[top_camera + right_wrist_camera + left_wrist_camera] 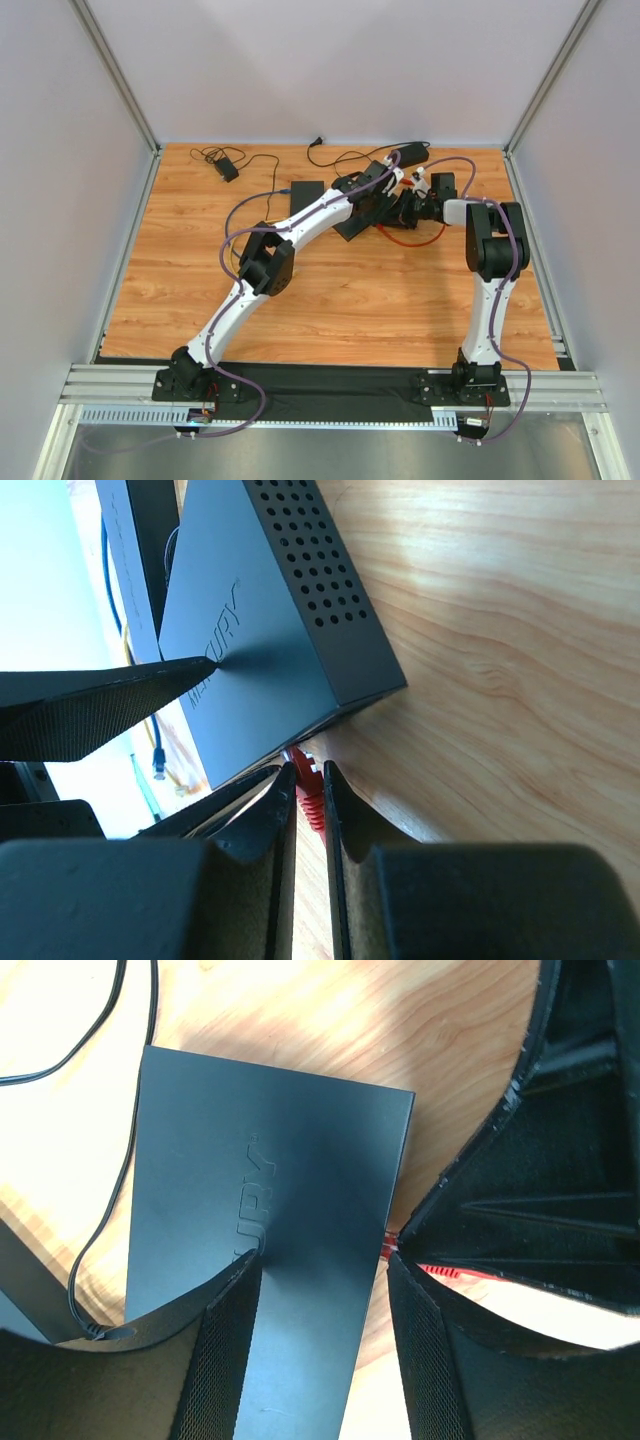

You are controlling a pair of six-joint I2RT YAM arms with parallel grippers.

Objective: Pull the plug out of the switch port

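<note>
Wooden table [350,300], far centre: switch [280,610] lies under the open left gripper [320,1260], one finger on its lid. Right gripper [308,780] pinches the red plug [306,792] at the switch's right side; its axis seems to run rightward, in line with the fingers

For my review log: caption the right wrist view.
The right hand grips the red plug at the edge of the grey switch.

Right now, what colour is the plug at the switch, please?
Red plug, best in the right wrist view.
</note>
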